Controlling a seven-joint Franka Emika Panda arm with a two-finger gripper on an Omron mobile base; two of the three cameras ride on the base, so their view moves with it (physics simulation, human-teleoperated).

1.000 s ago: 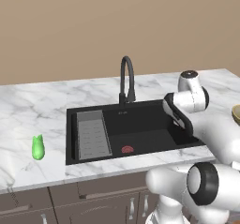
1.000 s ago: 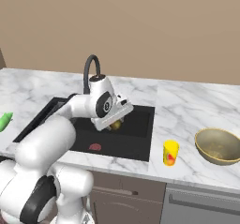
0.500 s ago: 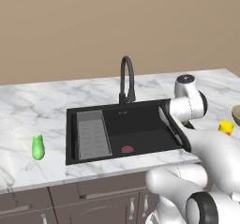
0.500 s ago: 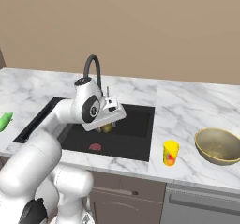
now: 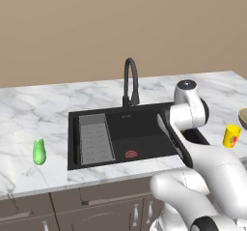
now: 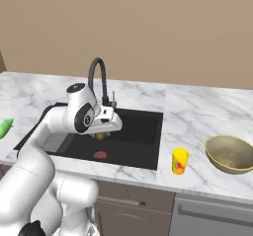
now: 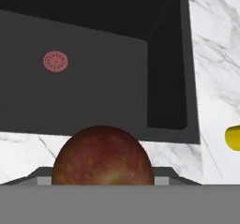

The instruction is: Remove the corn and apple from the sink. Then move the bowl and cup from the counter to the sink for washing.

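The apple (image 7: 102, 155), round and reddish-brown with pale flecks, sits close up between my fingers. In the right base view it is the small olive ball (image 6: 100, 135) under my hand, held over the black sink (image 6: 146, 137). My gripper (image 6: 102, 133) is shut on it. The green corn (image 5: 39, 152) lies on the white marble counter (image 5: 34, 114) left of the sink (image 5: 144, 123). The yellow cup (image 6: 180, 161) with its red mark stands right of the basin, and the tan bowl (image 6: 230, 153) sits further right.
A black arched faucet (image 5: 130, 82) rises behind the basin. A ribbed grey drain rack (image 5: 95, 139) fills its left part, and a red drain (image 5: 130, 153) marks the floor. Brown cabinets (image 5: 96, 206) run under the counter.
The arm has swung, its upper links shifting left in the right base view. The hand has edged left over the basin with the apple still in it.
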